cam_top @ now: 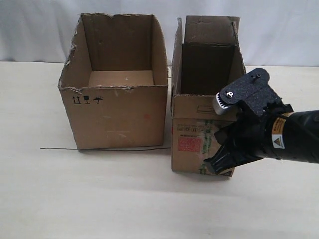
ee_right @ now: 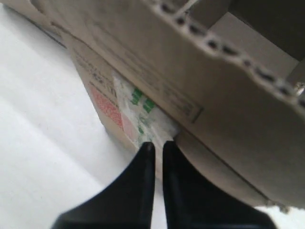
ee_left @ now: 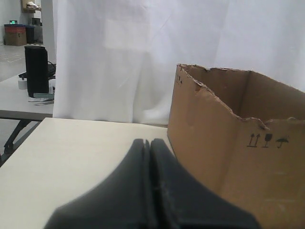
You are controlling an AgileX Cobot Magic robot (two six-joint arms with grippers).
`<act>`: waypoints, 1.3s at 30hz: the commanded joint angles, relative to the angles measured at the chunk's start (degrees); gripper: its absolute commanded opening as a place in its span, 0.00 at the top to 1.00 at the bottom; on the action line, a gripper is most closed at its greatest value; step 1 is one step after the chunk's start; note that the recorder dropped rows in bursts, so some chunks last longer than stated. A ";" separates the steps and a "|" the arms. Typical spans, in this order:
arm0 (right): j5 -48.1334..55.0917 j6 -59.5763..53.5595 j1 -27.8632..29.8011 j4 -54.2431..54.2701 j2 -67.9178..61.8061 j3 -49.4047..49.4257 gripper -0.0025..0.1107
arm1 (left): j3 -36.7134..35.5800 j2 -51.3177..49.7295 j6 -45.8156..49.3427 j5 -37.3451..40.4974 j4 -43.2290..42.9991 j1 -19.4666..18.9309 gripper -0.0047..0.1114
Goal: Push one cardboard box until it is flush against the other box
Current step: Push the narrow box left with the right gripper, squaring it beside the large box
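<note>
Pale tabletop [cam_top: 99, 199] holds two boxes. Right fingers [cam_top: 215, 163], closed on nothing, sit by the narrow box [cam_top: 192, 144]; the wide box [cam_top: 119, 114] waits at its nine o'clock, just apart.

Exterior camera: raised above the table [cam_top: 99, 199], angled down into the wider box [cam_top: 119, 114] and the narrow box [cam_top: 192, 107]; mid range, white curtain [cam_top: 40, 30] behind. Left wrist camera: near box-rim level, facing the wider box past the left gripper [ee_left: 150, 142] (symbol corner [ee_left: 267, 140] shared with exterior). Right wrist camera: very close on the narrow box's face; its red label [ee_right: 107, 107] also appears in exterior.
</note>
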State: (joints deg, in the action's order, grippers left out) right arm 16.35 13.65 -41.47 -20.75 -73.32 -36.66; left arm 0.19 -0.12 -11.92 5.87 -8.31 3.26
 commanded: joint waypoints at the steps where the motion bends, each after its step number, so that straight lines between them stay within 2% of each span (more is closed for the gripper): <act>1: -3.34 0.63 1.68 -1.18 -1.33 -0.70 0.93 | -0.19 0.12 -0.41 -0.60 -0.03 0.13 0.96; 9: -9.41 0.63 8.03 -1.18 -3.24 -0.70 0.93 | -0.19 0.12 -0.41 -0.20 -0.03 0.13 0.96; 19: -18.49 0.50 8.76 -1.18 -9.85 -0.70 0.93 | -0.19 0.12 -0.41 -0.20 -0.03 0.13 0.96; 28: -17.36 -2.83 8.76 -1.18 -13.82 -8.16 0.93 | -0.19 0.12 -0.41 -0.20 -0.03 0.13 0.96; 39: -13.07 -4.05 10.84 -1.18 -13.82 -8.66 0.93 | -0.19 0.12 -0.41 -0.48 -0.03 0.13 0.96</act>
State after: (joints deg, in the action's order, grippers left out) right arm 0.97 10.07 -32.05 -21.46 -86.99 -44.95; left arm 0.19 -0.12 -11.92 5.87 -8.31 3.26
